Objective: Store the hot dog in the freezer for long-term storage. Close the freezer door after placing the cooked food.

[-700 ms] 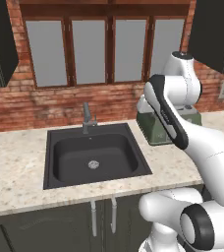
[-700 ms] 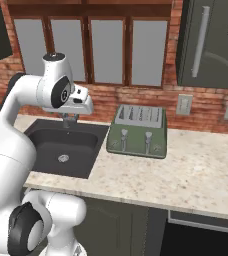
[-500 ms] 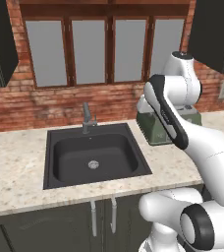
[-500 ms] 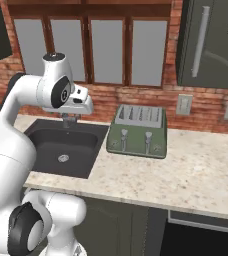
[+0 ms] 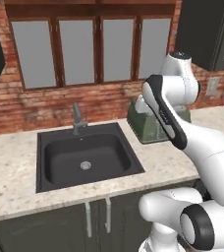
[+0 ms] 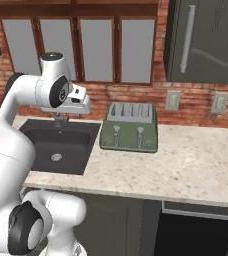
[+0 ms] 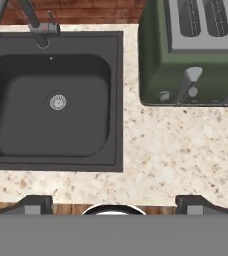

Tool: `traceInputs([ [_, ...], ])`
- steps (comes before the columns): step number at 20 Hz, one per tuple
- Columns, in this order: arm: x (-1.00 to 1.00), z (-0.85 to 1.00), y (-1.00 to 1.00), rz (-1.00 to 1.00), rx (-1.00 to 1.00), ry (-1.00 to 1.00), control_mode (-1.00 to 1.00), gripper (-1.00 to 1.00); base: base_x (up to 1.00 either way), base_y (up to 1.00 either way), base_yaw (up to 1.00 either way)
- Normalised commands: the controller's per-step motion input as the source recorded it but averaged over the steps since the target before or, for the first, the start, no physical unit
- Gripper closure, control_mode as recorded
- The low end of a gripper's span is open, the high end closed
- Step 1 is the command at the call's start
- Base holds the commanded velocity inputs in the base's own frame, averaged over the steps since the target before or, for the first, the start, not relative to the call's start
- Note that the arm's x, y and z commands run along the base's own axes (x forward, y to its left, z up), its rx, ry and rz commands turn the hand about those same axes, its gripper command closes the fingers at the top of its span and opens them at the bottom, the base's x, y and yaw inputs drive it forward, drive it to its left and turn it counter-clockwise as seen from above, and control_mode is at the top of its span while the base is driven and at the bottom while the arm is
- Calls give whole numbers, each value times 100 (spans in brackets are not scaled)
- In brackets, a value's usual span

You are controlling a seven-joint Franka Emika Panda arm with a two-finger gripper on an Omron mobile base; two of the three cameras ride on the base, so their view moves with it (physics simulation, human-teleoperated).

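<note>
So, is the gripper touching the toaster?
Apart. In the hand view the open gripper hangs above the counter, and bare stone lies between its fingertips and the toaster.

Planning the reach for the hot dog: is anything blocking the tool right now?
Nothing visible right under it: the open tool hangs over the counter, between the sink and the green toaster. The way to the hot dog cannot be judged here.

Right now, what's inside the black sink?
Inside the sink there is just a small round metal drain in the bottom. The faucet stands at its back edge. Whatever is under the drain is hidden.
</note>
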Motion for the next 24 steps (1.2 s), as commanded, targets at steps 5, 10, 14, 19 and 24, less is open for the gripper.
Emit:
traceInputs([
  [5,0,0,0,0,0,0,100,-100,-44,-16,-37],
  [10,0,0,0,0,0,0,100,-100,-51,-15,-35],
  [14,0,0,0,0,0,0,100,-100,-24,-31,-15],
  [19,0,0,0,0,0,0,100,-100,0,-59,-3],
  [24,0,0,0,0,0,0,100,-100,0,-57,-7],
])
